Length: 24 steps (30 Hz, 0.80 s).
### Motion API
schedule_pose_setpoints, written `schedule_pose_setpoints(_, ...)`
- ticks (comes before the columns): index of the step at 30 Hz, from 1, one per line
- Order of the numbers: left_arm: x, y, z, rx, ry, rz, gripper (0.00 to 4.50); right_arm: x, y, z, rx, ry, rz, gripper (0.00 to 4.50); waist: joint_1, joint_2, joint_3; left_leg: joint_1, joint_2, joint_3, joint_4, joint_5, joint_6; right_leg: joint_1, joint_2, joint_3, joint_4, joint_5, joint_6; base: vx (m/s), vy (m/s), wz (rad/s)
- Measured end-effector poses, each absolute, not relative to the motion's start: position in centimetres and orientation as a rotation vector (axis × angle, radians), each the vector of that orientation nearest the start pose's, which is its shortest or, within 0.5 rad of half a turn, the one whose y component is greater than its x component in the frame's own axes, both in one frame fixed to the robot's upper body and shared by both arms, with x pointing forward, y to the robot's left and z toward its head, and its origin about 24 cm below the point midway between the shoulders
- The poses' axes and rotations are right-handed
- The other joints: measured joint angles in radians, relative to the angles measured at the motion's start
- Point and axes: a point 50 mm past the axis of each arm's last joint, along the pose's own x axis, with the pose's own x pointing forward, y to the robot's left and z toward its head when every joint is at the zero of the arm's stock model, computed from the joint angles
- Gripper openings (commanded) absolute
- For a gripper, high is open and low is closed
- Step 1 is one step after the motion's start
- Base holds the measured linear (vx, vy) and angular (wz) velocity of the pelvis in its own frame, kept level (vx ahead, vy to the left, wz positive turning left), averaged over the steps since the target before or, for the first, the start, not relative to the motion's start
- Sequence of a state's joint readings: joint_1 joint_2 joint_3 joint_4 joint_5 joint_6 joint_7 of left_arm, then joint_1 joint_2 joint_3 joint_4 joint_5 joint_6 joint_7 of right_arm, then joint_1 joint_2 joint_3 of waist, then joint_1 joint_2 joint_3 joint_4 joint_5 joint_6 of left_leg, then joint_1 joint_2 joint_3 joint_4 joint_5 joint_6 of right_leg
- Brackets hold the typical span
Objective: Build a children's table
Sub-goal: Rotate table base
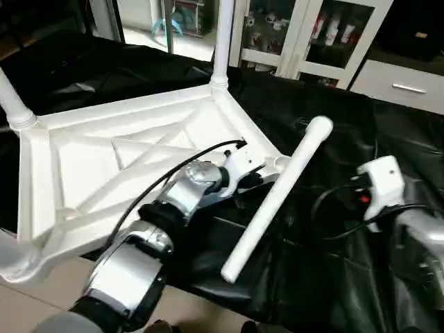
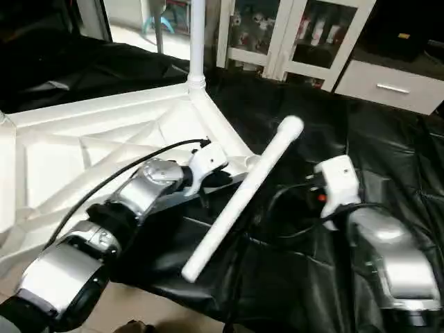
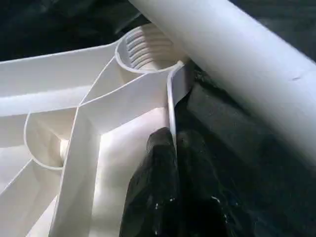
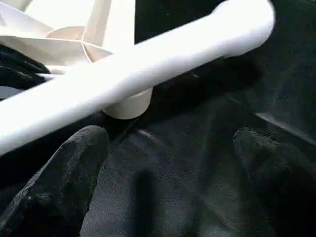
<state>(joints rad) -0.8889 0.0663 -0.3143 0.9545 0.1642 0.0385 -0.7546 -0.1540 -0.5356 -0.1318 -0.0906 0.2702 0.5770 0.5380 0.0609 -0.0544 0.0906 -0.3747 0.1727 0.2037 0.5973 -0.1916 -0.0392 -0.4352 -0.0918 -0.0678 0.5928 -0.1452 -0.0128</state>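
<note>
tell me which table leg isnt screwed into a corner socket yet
The loose leg lying slantwise on the black cloth, resting across the tabletop's near corner. The other legs, like the far-corner one, stand upright in sockets.

Head pair: looking forward and down over both forearms.
Wrist pair: close in, sharing loose leg (image 4: pixel 148 59) across corner socket (image 3: pixel 148 47).
</note>
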Motion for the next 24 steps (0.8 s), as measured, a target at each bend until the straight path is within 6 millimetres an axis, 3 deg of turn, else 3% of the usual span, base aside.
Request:
schedule_pose_setpoints(10, 35.7, 4.7, 7.1, 0.543, 0.288, -1.102, 0.00, 28.3, -26.4, 10.1, -0.249, 0.379, 0.323, 4.44, -0.003, 0.000, 0.000, 0.000, 0.000, 0.000, 0.000, 0.000, 0.001, 0.000, 0.000, 0.000, 0.000, 0.000, 0.000, 0.000, 0.000, 0.00)
schedule_pose_setpoints(17, 35.5, 5.0, 7.1, 0.556, 0.276, -1.111, 0.00, 28.0, -25.1, 11.0, -0.125, 0.407, 0.405, 4.44, -0.002, -0.001, 0.000, 0.000, 0.000, 0.000, 0.000, 0.002, 0.003, 0.000, 0.000, 0.000, 0.000, 0.000, 0.000, 0.000, 0.000, 0.00)
schedule_pose_setpoints(22, 35.4, 5.1, 7.0, 0.559, 0.274, -1.113, 0.00, 26.8, -24.0, 9.7, 0.019, 0.562, 0.414, 4.44, -0.003, -0.001, 0.000, 0.000, 0.000, 0.000, 0.000, 0.002, 0.003, 0.000, 0.000, 0.000, 0.000, 0.000, 0.000, 0.000, 0.000, 0.00)
schedule_pose_setpoints(24, 35.4, 5.0, 7.0, 0.559, 0.274, -1.114, 0.00, 26.1, -23.6, 8.3, 0.051, 0.625, 0.393, 4.44, -0.002, -0.001, 0.000, 0.000, 0.000, -0.001, 0.000, 0.001, 0.002, 0.000, 0.000, 0.000, 0.000, -0.001, 0.002, 0.000, 0.000, 0.00)
